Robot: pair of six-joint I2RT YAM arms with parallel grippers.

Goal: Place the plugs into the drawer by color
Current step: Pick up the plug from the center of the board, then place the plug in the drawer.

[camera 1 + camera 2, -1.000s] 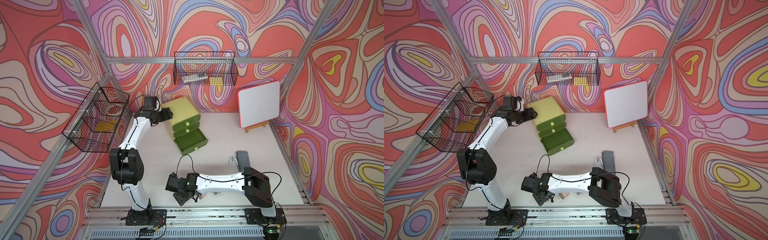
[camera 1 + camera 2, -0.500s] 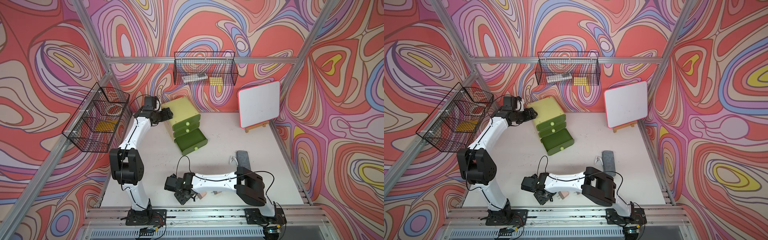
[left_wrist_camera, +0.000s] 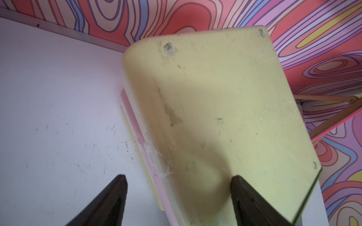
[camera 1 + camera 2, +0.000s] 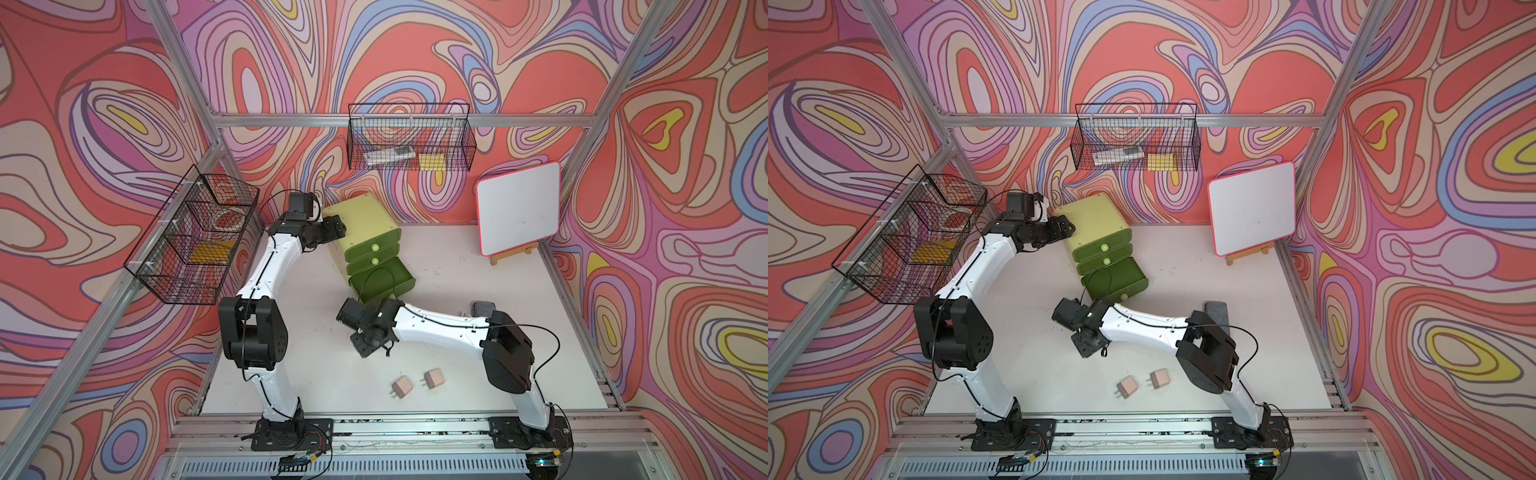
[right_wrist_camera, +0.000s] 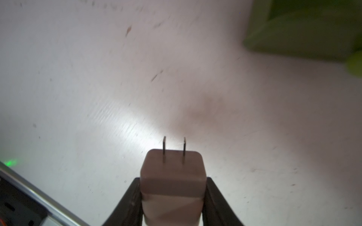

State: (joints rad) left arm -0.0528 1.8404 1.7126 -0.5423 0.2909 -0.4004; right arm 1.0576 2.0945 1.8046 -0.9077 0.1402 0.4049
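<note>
The right claw (image 5: 173,179) is clamped on a pink plug (image 5: 173,166), with its two black fingers (image 5: 127,205) pressed against opposite side faces. The plug is a small rounded cube and looks dusky pink in the claw's shadow. Two thin, flat metal prongs (image 5: 164,148) stand side by side on the face that points away from the claw, out over the white bench (image 5: 78,78). In both top views this claw sits near the middle of the bench and hides the plug it carries.

Close by, at about 12 o'clock from it, is the pulled-out bottom drawer (image 4: 382,282), dark olive with a round light-green knob (image 4: 1124,296). It belongs to the cabinet (image 4: 361,220), which is pale yellow-green with rounded corners and stands toward 11 o'clock on the bench, near the back wall. The two drawers above it are pushed in, each showing its own knob.

At 5 o'clock from the right claw, near the front edge, a second pink plug (image 4: 402,387) and a third pink plug (image 4: 434,378) lie on their sides. They are just beside each other but apart, with their prongs pointing toward roughly 8 o'clock.

The left claw (image 3: 178,177) is at the cabinet's 9 o'clock side, and its jaws stand apart across the cabinet's rounded edge. One finger is over the pale face and the other over bare bench; I cannot tell whether either touches.

A grey eraser (image 4: 482,308) lies at 3 o'clock, partly behind the right arm. A whiteboard (image 4: 519,216) leans at 2 o'clock.
</note>
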